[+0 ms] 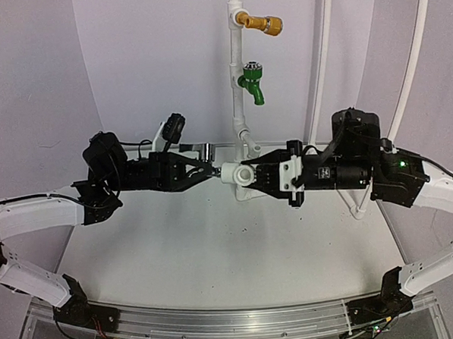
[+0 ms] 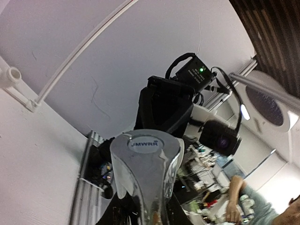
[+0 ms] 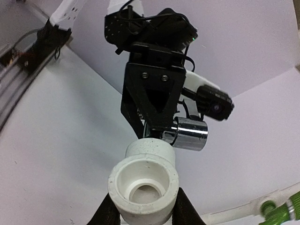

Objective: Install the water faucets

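The shiny silver-grey metal tap (image 2: 147, 164), its lever handle marked JMWRR, fills the left wrist view. My left gripper (image 1: 205, 164) is shut on it above the table's middle. In the right wrist view the tap's chrome barrel (image 3: 188, 133) hangs just behind the white plastic fitting (image 3: 145, 180), whose round socket faces the camera. My right gripper (image 3: 144, 213) is shut on that fitting, a black finger (image 3: 105, 211) pressing each side. From above, the fitting (image 1: 234, 173) sits between the two grippers, close against the tap's end. Whether tap and fitting touch, I cannot tell.
A white upright pipe (image 1: 237, 55) at the back carries a yellow-brass tap (image 1: 264, 22) and a green tap (image 1: 252, 83). More white pipes (image 1: 411, 61) rise at the right. An aluminium rail (image 1: 234, 321) runs along the near edge.
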Controlling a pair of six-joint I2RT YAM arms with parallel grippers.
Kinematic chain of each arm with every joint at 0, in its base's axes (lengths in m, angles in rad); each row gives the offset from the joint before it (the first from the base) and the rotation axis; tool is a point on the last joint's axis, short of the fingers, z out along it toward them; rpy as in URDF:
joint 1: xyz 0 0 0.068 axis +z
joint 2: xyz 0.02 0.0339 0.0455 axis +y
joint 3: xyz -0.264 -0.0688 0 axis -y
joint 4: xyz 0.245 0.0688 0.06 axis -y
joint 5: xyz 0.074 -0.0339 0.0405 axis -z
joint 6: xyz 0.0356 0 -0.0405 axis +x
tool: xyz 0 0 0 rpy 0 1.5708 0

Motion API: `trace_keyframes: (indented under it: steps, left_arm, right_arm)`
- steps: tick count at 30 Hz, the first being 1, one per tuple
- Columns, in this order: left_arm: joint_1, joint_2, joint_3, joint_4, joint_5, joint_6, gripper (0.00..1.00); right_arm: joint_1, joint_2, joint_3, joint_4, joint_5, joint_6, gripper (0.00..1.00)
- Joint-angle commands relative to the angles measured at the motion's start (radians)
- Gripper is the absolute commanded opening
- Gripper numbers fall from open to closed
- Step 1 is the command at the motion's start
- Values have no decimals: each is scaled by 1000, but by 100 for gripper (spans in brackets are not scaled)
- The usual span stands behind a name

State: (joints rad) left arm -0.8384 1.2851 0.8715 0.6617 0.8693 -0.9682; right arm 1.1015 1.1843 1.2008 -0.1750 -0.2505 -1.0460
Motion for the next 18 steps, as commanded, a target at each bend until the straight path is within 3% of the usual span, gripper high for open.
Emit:
trace_keyframes:
  steps: [1,4,9,14,18]
  left_arm:
    - [-81,-117,64,-213,-103,447,0]
    - [-146,-155,76,-360,-180,738,0]
    - [-193,-175,107,-510,-251,1065,0]
    - [-218,-174,141,-621,-316,1233,0]
    - [-233,-190,153,-660,-372,1281,0]
  right_arm:
    - [5,11,74,44,-6,423,0]
    - [-21,5,64,1,-79,675,0]
    - [-103,33,113,-81,-402,972,0]
    - [-156,80,153,-89,-645,1158,0]
    - [-190,121,152,-92,-769,1266,0]
